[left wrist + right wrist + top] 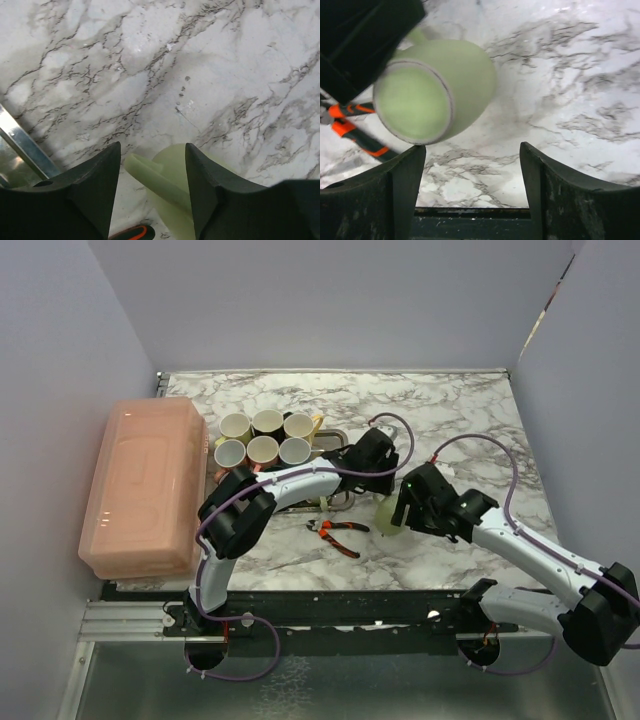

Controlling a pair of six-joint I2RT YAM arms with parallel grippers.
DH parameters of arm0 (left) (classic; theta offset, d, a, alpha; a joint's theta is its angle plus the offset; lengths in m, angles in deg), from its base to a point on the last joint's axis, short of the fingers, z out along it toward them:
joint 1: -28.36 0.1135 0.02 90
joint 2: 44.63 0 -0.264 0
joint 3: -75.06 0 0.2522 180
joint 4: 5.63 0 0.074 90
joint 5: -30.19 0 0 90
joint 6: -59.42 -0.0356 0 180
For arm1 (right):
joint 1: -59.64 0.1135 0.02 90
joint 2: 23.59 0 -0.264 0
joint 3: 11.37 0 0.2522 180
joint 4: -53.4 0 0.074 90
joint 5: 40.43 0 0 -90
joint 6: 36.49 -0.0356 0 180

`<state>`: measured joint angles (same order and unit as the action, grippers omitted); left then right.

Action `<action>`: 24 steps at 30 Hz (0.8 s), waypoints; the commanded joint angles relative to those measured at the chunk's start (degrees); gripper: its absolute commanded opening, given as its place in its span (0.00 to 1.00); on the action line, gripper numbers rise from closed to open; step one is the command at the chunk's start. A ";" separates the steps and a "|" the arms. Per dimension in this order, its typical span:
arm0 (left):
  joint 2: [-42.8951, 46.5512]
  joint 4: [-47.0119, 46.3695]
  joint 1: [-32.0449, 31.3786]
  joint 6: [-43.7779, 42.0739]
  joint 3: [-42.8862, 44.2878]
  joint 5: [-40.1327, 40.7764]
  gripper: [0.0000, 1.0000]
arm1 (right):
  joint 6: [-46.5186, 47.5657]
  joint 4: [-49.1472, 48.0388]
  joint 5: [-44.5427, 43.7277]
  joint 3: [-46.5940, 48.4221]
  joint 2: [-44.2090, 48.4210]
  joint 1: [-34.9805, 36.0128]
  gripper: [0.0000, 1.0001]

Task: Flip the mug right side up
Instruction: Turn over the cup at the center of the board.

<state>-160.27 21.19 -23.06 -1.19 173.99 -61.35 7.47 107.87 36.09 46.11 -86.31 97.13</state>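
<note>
The pale green mug [437, 87] sits bottom up on the marble desk [450, 420], right of the orange-handled pliers [338, 533]. The left tool [152, 165] is spread open around its handle [152, 175]. The right tool [472, 160] hangs open just near of it.

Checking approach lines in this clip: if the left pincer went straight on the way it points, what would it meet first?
Probably the pale green mug: its handle sits between the open left pincer fingers. Depth is unclear.
</note>
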 commanded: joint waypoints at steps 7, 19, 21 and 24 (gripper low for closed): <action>0.22 8.12 -0.33 -1.11 -0.07 6.10 0.55 | -6.81 7.30 -14.66 1.45 1.79 -0.49 0.75; 5.08 8.33 -0.95 -4.95 -4.67 1.61 0.45 | -6.98 2.22 -13.00 2.15 -0.93 -0.55 0.75; 7.07 7.63 -1.01 -5.45 -6.19 1.55 0.45 | -7.00 0.74 -12.43 2.23 -2.08 -0.58 0.75; 10.60 5.97 -1.08 -6.66 -8.54 1.54 0.45 | -7.33 -0.60 -12.40 2.45 -3.50 -0.62 0.75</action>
<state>-156.33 28.38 -23.43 -5.12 168.17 -57.89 1.17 111.35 23.48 46.95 -88.13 96.74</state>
